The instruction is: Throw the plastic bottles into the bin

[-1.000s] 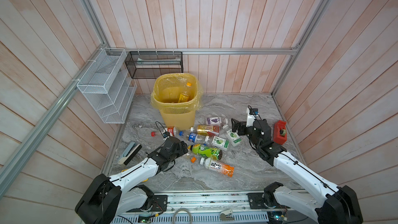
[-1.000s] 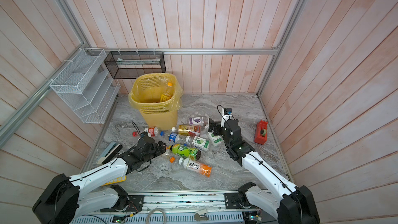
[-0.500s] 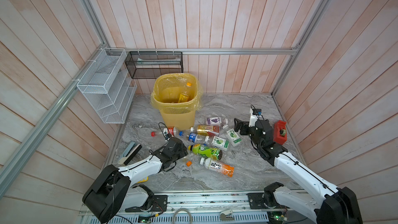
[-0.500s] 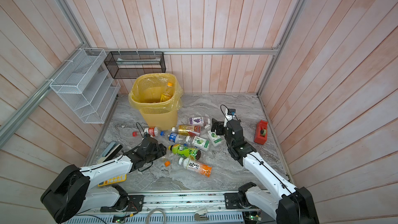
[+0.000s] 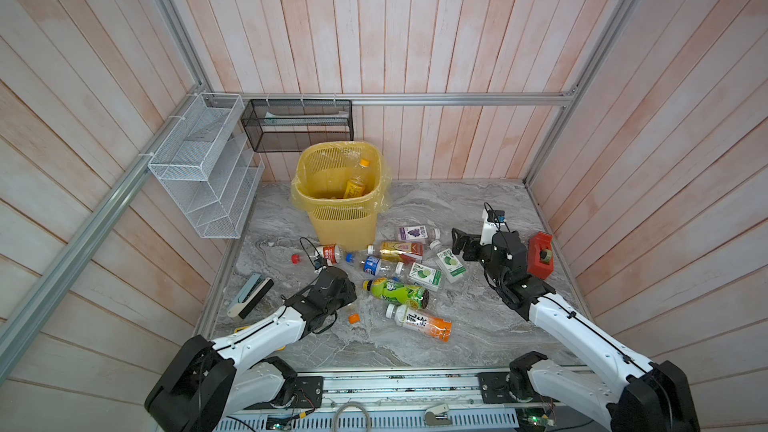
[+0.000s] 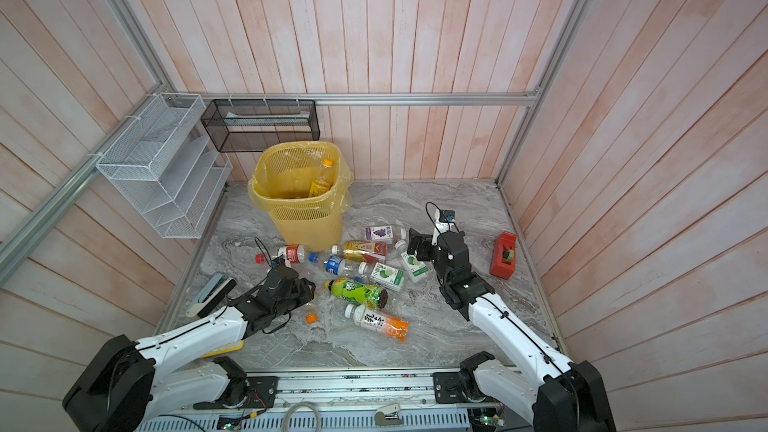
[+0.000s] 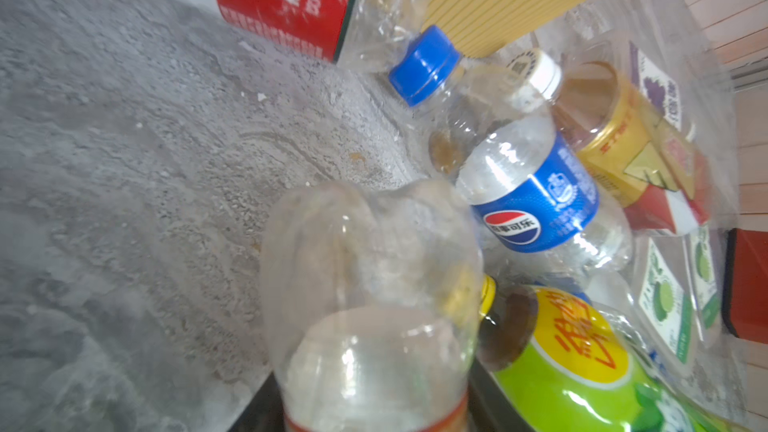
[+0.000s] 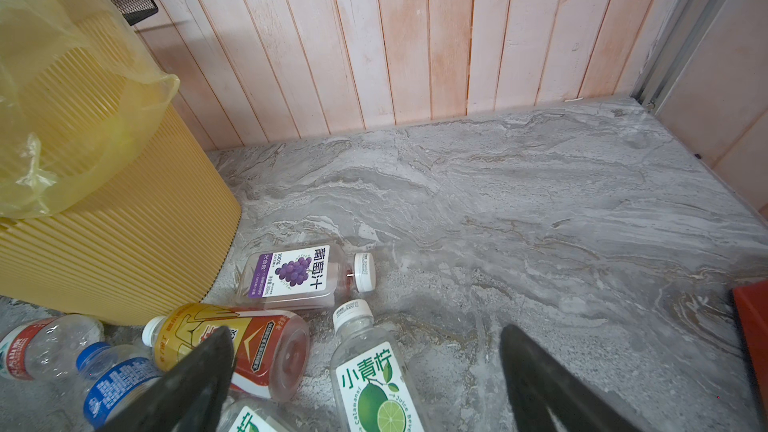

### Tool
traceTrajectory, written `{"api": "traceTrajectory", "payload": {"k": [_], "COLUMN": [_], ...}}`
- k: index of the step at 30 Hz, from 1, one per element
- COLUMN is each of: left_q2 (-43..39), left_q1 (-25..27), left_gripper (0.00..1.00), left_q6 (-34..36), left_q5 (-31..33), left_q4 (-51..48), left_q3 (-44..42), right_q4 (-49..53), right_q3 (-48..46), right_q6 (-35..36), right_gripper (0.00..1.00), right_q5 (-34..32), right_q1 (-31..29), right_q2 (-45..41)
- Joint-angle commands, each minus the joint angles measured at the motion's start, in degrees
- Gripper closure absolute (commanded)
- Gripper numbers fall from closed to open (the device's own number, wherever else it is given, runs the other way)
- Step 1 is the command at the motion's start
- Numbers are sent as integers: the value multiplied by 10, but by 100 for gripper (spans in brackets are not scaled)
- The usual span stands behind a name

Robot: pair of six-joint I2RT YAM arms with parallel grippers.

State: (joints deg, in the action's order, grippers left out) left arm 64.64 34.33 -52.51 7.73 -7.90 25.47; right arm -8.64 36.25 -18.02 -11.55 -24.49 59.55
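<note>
tall yellow plastic lattice wastebasket upright, bag-lined, holding yellow bottle | labelled plastic bottles lying clustered beside it | clear dented bottle gripped

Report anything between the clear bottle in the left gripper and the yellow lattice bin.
Low down, a red-labelled clear bottle and a blue-labelled one lie on the table between the held clear bottle and the yellow lattice bin. Lifted above them, nothing visible blocks the rim.

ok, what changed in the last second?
Left gripper closed on the clear bottle; the orange cap by it shifted toward the robot. Right gripper stayed open over the lime-label bottle; other bottles and yellow bin unchanged.
</note>
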Motion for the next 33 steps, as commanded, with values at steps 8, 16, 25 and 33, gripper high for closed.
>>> {"api": "traceTrajectory", "payload": {"k": [8, 16, 25, 33], "left_q2": [-239, -261, 6, 229], "left_q1": [21, 28, -82, -141], "left_gripper": [52, 52, 46, 5], "left_q6": [69, 315, 360, 310], "left_q5": [202, 330, 113, -44], "left_q4": [-186, -38, 66, -81], "left_q3": [126, 263, 469, 695], "right_q4": [-7, -17, -26, -4], "right_q3": [-15, -21, -21, -9], "right_q6": [-10, -23, -17, -2], "right_gripper": [1, 1, 1, 1], "right_q5": [-25, -18, 65, 103], "right_q1": [2, 2, 2, 2], "right_q2": [-22, -31, -20, -14]}}
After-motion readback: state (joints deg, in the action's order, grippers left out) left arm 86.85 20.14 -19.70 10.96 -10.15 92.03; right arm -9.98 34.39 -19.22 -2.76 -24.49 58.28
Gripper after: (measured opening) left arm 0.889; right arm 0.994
